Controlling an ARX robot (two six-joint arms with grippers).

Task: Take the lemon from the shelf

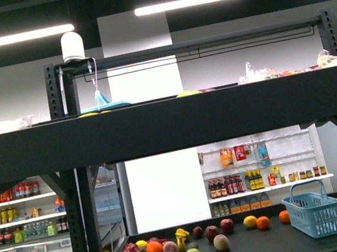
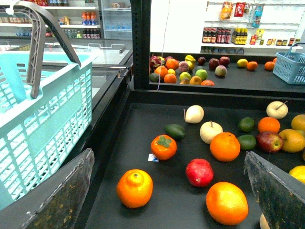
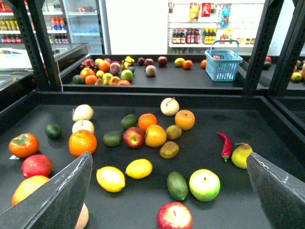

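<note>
In the right wrist view two bright yellow lemons lie side by side on the black shelf tier point(image 3: 267, 129): one lemon point(image 3: 110, 179) nearer the camera and a second lemon point(image 3: 138, 168) just beyond it. My right gripper point(image 3: 168, 160) is open and empty above the fruit, and both lemons lie between its fingers, toward the left finger point(image 3: 62, 195). My left gripper point(image 2: 168, 153) is open and empty over oranges and a red pomegranate point(image 2: 199, 171). A yellow fruit point(image 2: 299, 172) shows partly at that view's edge. In the front view the shelf point(image 1: 156, 128) is seen edge-on and neither gripper shows.
Oranges point(image 3: 82, 142), apples point(image 3: 174, 215), a green apple point(image 3: 204, 184), an avocado point(image 3: 177, 185), a red chilli point(image 3: 224, 144) and a pear point(image 3: 241, 155) crowd the tier. A teal basket point(image 2: 47, 119) hangs beside the left gripper. A far rack holds more fruit and a blue basket point(image 3: 223, 64).
</note>
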